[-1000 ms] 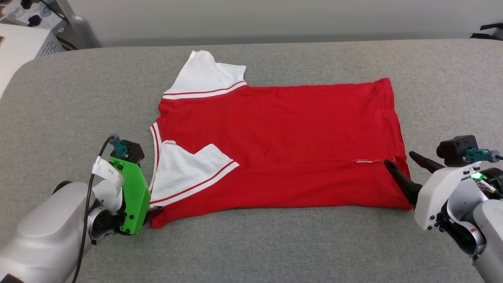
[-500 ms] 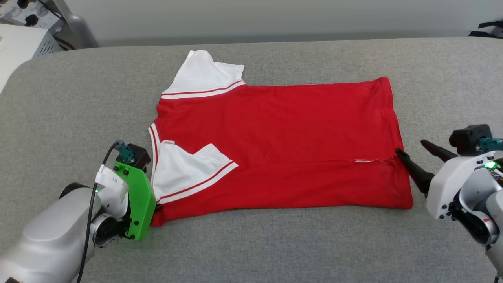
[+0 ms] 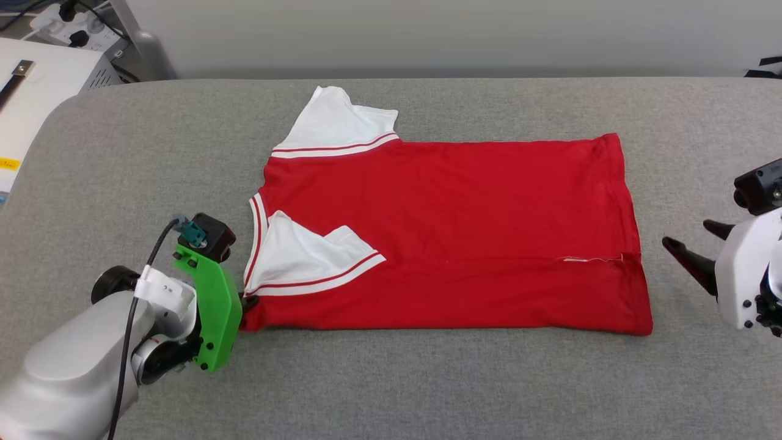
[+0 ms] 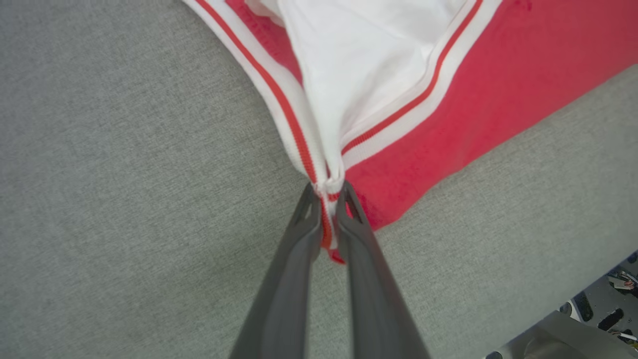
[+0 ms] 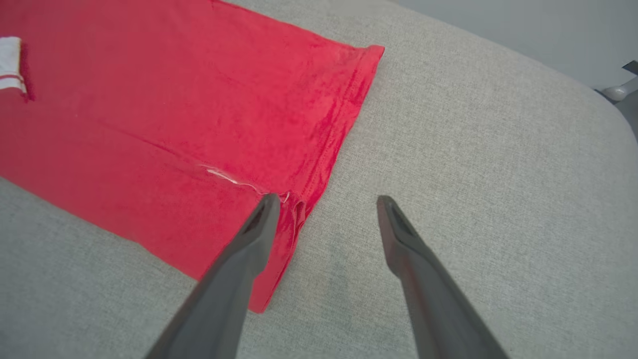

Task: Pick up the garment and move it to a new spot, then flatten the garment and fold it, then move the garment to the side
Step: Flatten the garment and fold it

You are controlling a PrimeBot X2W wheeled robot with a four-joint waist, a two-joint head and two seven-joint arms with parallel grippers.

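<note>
Right gripper (image 3: pixel 685 233) is drawing back to the right: a second ago one finger was lying over the hem (image 3: pixel 624 201); now it is sitting clear of the cloth, fingers spread apart, holding nothing. Left gripper (image 4: pixel 327 189) is going from open to pinched tight on the near-left corner, where the striped collar trim (image 4: pixel 271 87) is bunching between the fingers. The head view itself is shifting, so the cloth's apparent drift is probably the camera.

The garment (image 3: pixel 440 214), a red jersey T-shirt with white short sleeves and red-and-white striped trim, is lying mid-table on the grey fabric-covered table (image 3: pixel 391 385), collar left, hem right.

Progress, as a judgement: relocating and flattening are looking finished. Folding is underway, with the near long edge lying turned over and the near sleeve (image 3: pixel 305 256) tucked on top. The far sleeve (image 3: pixel 333 122) is sticking out flat, unfolded. Further folds and moving it aside are remaining.

The body is lying smooth with few wrinkles; no lettering is showing.
</note>
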